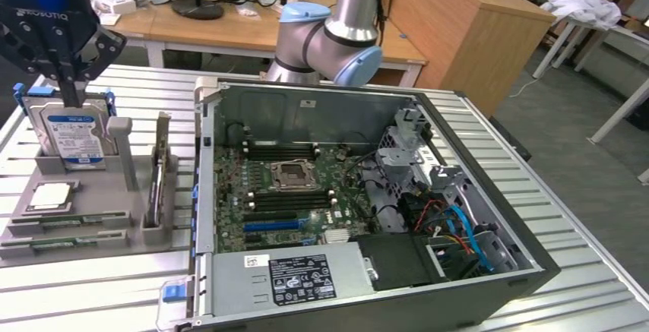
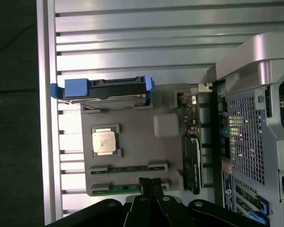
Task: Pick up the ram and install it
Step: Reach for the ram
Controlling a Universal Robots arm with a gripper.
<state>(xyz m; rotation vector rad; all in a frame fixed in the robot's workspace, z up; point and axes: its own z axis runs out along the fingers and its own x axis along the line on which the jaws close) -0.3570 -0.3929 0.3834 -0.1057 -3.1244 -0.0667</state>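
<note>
Two green ram sticks lie flat in slots of a grey holder: one ram nearer the holder's middle, the other ram at its near edge. In the wrist view they show as the ram and the ram. My black gripper hangs above the holder on the exterior view's left, over the hard drive, shut with nothing in it. In the wrist view the gripper has its tips together over the end of the outer ram, clear of it.
The holder also carries a hard drive in a blue caddy, a silver processor chip and an upright card. The open computer case with motherboard lies on the exterior view's right, on a slatted metal table.
</note>
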